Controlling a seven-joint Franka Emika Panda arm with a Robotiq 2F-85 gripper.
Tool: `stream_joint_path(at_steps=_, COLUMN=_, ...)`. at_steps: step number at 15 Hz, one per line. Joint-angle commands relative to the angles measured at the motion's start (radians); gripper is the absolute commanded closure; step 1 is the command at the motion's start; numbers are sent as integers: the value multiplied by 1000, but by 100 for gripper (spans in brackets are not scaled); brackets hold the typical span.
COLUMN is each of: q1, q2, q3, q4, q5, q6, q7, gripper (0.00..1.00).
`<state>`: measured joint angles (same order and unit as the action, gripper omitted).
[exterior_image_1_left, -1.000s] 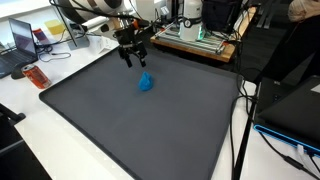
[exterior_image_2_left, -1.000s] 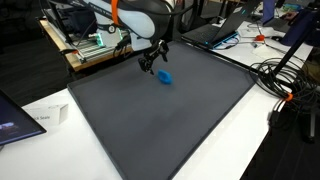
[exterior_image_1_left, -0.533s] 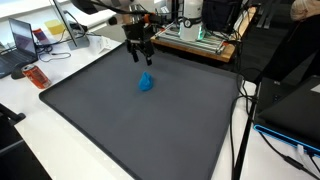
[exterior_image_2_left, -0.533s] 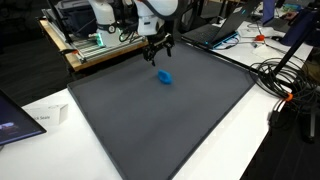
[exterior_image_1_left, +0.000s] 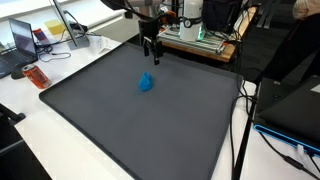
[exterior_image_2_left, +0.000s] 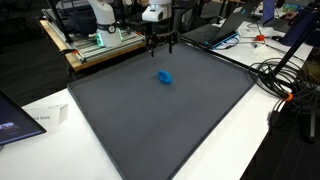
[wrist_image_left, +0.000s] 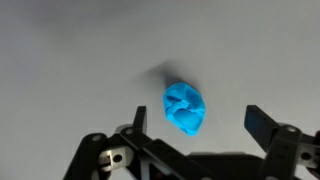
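Blue lump (exterior_image_1_left: 146, 83) lies below, clear of the end effector (exterior_image_1_left: 152, 57)

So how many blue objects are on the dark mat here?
1. The crumpled blue object lies on the dark mat, toward its far edge in both exterior views, clear of the open gripper above it. No other blue thing shows on the mat.

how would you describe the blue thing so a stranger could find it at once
Find the large dark grey mat covering the white table. Towards its far half lies a small crumpled bright blue lump. It is the only thing on the mat.
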<state>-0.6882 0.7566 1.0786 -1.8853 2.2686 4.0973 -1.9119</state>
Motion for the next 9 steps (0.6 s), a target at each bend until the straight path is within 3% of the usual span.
stream_joint_path(at_steps=1, q1=130, q2=-150, q3=-149, q4=-50, q5=61, q6=-46, q7=150, gripper=0)
stream_joint_path(at_steps=6, q1=328, q2=-191, q3=-359, q4=-21, q5=120, q6=-65, q7=302, gripper=0)
stream_joint_path(at_steps=9, q1=407, q2=-207, q3=-454, q4=-17, q5=89, q6=-156, q7=323, gripper=0)
